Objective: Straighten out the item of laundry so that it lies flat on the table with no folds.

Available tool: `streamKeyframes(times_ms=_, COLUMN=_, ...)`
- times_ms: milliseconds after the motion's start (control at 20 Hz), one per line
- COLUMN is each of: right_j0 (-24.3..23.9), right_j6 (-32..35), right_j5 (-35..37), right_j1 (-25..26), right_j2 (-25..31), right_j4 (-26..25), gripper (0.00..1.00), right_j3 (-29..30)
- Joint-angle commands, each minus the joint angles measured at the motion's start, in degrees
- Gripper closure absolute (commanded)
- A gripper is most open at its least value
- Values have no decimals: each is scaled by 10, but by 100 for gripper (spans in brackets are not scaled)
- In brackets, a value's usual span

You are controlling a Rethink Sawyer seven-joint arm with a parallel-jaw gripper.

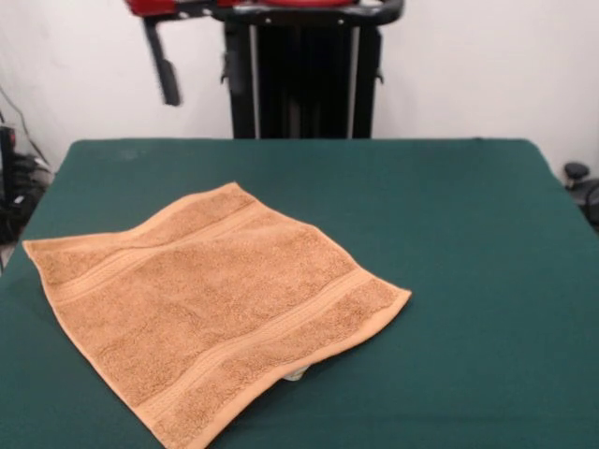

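Nearest to me, down at about seven o'clock on the table [468, 234], the towel [211, 309] lies spread open as a rough diamond, one corner toward six o'clock, one toward nine, one toward three, and the far corner reaching up toward the middle of the green top. It looks to me close to finished: the terry surface sits flat with both woven bands running straight and parallel across it, and I see no doubled-over layer anywhere. The only flaws I can pick out are a slight kink in the far-left edge and a small pale thing, probably the tag [294, 375], peeking out from under the near-right hem, which suggests the label side faces down. I judge that little more than a light tug at that far edge would be needed, if anything. Beyond the cloth the dark green felt stretches bare toward twelve o'clock and out to three, with plenty of room all round. At the far edge stands the black pedestal [304, 75], and the red and black arm [271, 9] is drawn up high and well away from the towel, presumably to leave the cloth clear. A dark part hangs down at about eleven o'clock; whether its fingers are spread or pressed together I cannot tell. Behind it is a plain white wall [487, 65], with some cables [23, 178] at ten o'clock.
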Motion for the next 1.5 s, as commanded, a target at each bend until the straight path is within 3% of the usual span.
streamKeyframes(times_ms=50, right_j0=56, right_j6=-13, right_j5=223, right_j1=47, right_j2=6, right_j4=-70, gripper=0, right_j3=-51)
streamKeyframes(times_ms=800, right_j0=-9, right_j6=-92, right_j5=258, right_j1=79, right_j2=50, right_j4=-153, gripper=0, right_j3=-73)
streamKeyframes(times_ms=1150, right_j0=-45, right_j6=-83, right_j5=171, right_j1=111, right_j2=99, right_j4=-146, gripper=0, right_j3=-63)
streamKeyframes(times_ms=1500, right_j0=-48, right_j6=-90, right_j5=180, right_j1=145, right_j2=121, right_j4=-169, gripper=0, right_j3=-73)
